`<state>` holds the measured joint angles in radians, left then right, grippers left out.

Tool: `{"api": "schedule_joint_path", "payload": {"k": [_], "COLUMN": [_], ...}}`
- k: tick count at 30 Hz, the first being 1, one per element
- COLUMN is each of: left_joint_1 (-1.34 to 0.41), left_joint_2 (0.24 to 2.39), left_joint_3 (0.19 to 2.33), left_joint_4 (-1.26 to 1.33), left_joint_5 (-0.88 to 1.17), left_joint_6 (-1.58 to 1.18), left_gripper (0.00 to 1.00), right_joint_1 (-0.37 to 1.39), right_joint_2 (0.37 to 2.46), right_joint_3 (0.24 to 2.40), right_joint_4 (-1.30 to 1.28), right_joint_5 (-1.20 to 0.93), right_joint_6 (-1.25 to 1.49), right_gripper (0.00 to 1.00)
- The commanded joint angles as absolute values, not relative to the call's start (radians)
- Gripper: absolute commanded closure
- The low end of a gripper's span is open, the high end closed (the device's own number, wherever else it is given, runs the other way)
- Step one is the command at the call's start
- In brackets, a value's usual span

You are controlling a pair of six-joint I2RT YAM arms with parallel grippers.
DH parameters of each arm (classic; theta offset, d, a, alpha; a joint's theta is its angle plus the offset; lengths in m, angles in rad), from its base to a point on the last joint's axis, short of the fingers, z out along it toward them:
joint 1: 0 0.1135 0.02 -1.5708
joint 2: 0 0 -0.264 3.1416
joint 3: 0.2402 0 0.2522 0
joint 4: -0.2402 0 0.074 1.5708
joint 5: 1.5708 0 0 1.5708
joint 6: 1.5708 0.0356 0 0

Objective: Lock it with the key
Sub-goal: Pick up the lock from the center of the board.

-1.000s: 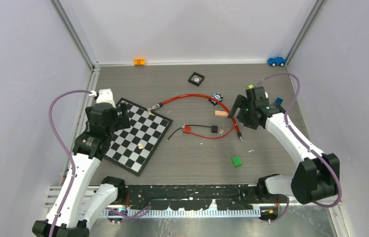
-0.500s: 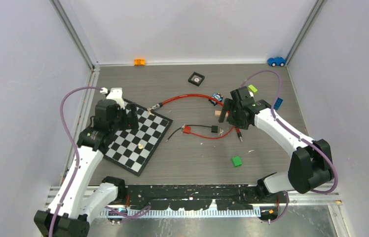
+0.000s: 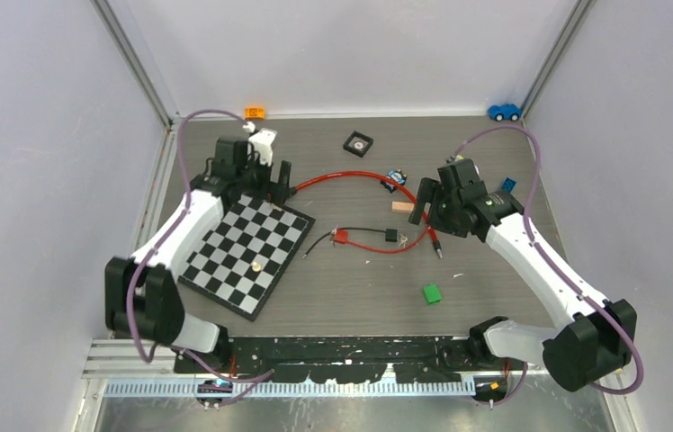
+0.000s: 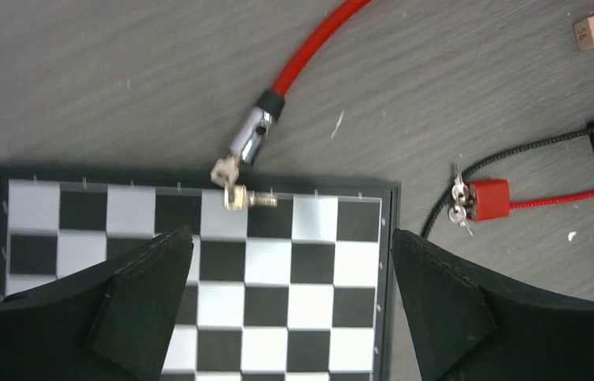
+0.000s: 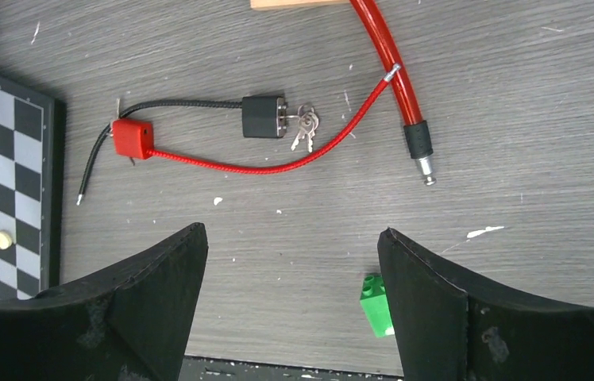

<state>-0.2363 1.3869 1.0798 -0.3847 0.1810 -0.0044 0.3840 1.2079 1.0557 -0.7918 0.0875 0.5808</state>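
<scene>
A thick red cable lock [image 3: 351,175] curves across the table's middle. Its silver lock head [image 4: 251,136] lies at the chessboard's far edge, with keys [image 4: 234,190] hanging from it onto the board. Its black pin end [image 5: 419,151] lies free at the right. A thin red cable runs from a red block [image 5: 132,136], and a thin black one from a black lock body [image 5: 263,117] with a key bunch [image 5: 304,123]. My left gripper [image 4: 291,234] is open, hovering over the chessboard just short of the keys. My right gripper [image 5: 292,230] is open, above bare table near the black lock body.
The chessboard [image 3: 225,261] lies at the left with a pawn [image 3: 257,266] on it. A green brick [image 3: 431,293], a wooden block [image 3: 402,206], a black square piece [image 3: 358,142], an orange brick [image 3: 255,112], a blue brick [image 3: 509,184] and a blue toy car [image 3: 504,112] are scattered about.
My left arm has swung forward and right to the chessboard's far corner by the silver lock head. My right arm shifted left, then slightly back; both grippers stay open.
</scene>
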Motion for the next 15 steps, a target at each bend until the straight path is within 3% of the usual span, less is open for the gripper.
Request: {"api": "schedule_joint_path", "payload": {"k": [1,15], "left_joint_1": [-0.24,-0.241], "left_joint_2": [1.534,1.988], "left_joint_3": [1.273,1.683], "left_joint_4": [-0.361,-0.703], "left_joint_5": [0.296,0.445], "left_joint_6": [0.183,0.464], "left_gripper": [0.01,0.1], "right_joint_1": [0.383,0.383], "right_joint_2": [1.158,1.089], "right_joint_3": [1.036,0.986], "right_joint_4": [-0.806,-0.838], "right_joint_5": [0.032,0.064], "right_joint_6": [0.595,0.576], "right_gripper": [0.16,0.16]}}
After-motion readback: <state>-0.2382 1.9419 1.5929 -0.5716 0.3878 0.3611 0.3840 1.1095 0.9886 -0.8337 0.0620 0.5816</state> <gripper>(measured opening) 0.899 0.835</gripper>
